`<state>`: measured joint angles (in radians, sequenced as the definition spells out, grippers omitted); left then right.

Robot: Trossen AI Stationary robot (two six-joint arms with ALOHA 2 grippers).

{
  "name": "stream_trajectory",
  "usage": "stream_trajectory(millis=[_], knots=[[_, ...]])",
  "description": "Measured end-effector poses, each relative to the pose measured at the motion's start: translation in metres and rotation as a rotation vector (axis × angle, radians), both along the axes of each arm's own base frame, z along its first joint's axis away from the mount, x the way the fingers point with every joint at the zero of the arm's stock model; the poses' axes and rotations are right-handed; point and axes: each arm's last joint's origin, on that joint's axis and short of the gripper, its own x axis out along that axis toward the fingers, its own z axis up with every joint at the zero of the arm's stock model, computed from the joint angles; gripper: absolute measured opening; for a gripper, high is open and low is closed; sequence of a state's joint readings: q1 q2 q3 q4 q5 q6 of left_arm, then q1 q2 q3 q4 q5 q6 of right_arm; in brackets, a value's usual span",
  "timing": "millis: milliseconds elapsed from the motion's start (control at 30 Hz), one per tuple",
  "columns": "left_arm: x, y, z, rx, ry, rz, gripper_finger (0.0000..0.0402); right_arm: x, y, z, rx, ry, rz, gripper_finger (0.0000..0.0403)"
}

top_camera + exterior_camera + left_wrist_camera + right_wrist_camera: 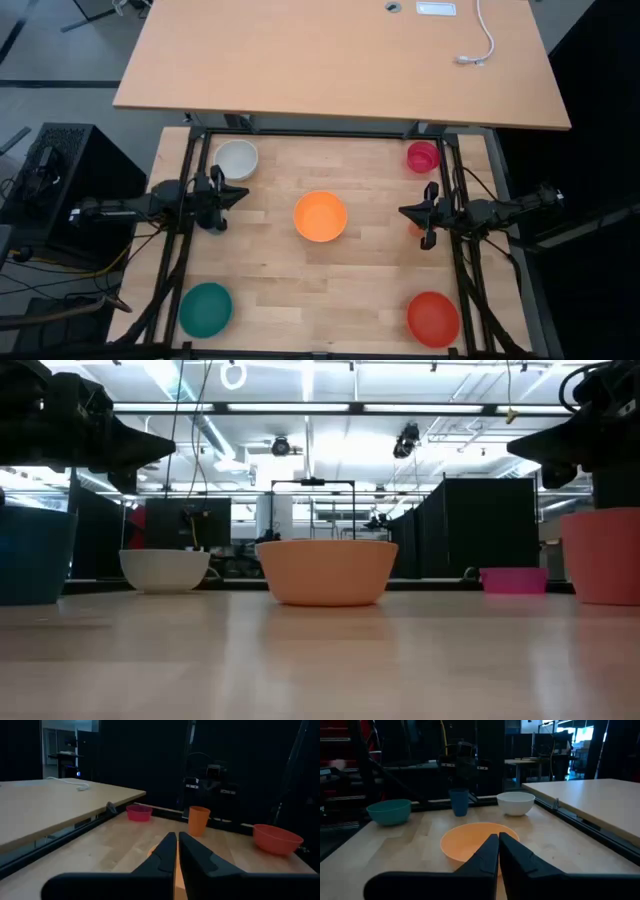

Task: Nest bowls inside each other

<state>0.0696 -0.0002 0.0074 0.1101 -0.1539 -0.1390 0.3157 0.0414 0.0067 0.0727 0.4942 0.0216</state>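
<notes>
Five bowls stand apart on their bases on the wooden table. The orange bowl point(320, 217) is in the middle, the white bowl point(237, 159) far left, the magenta-pink bowl point(423, 156) far right, the teal bowl point(206, 309) near left, the red bowl point(433, 318) near right. My left gripper point(240, 192) hovers shut at the table's left side, pointing at the orange bowl point(479, 841). My right gripper point(406, 211) hovers shut at the right side, facing it from the other side. Neither touches anything.
A small dark blue cup point(459, 801) stands under my left arm, a small orange cup point(198, 820) under my right arm. A larger desk point(340, 60) with a white cable lies beyond the far edge. Bare wood lies between the bowls.
</notes>
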Motion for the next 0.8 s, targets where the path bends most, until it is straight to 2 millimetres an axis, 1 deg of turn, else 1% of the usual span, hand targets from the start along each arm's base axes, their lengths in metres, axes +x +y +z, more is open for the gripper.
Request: stream_trajectory(millis=[800], knots=[[0.0, 0.0, -0.0001, 0.0, 0.0, 0.0, 0.0003, 0.0, 0.0, 0.0, 0.0, 0.0, 0.0, 0.0]])
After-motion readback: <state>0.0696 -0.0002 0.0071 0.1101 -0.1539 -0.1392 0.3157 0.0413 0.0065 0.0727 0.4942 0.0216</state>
